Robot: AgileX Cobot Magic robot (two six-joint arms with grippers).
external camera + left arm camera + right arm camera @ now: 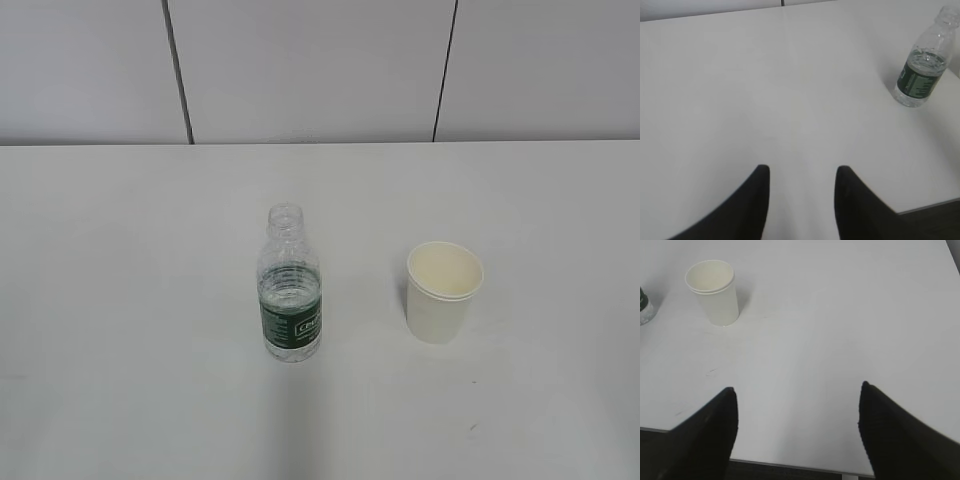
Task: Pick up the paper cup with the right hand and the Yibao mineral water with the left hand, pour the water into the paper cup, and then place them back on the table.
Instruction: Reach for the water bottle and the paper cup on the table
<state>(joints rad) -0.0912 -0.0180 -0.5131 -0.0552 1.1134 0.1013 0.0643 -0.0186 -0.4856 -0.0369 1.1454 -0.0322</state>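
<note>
Start state as I read it. The Yibao mineral water stands upright and capless near the middle of the table, with the paper cup upright at its 3 o'clock, apart from it and not touching. That layout suits the task: bottle on the side my left arm serves, cup on the side my right arm serves, each with bare surface around it for a side approach.

Left wrist view: the left hand hangs high over the near table edge, jaws spread with bare table between them, pinching nothing. The bottle sits at about 1 o'clock from the gripper, well apart. I judge I will need to swing right and forward before closing on it.

Right wrist view: the right hand also has its jaws spread wide, nothing between them. The cup is at about 11 o'clock, well apart, its open mouth up and the cream inside showing. It looks empty, so I take it that pouring is not yet done.

Limits:
- Neither arm appears in the exterior view; only the fingertips show in the wrist views.
- The bottle is cut off at the left edge of the right wrist view, where only a sliver of label shows.
- Its neck is clipped at the top right of the left wrist view.
- The water level is hard to read through the ribbed plastic and the label lettering is not legible.
</note>
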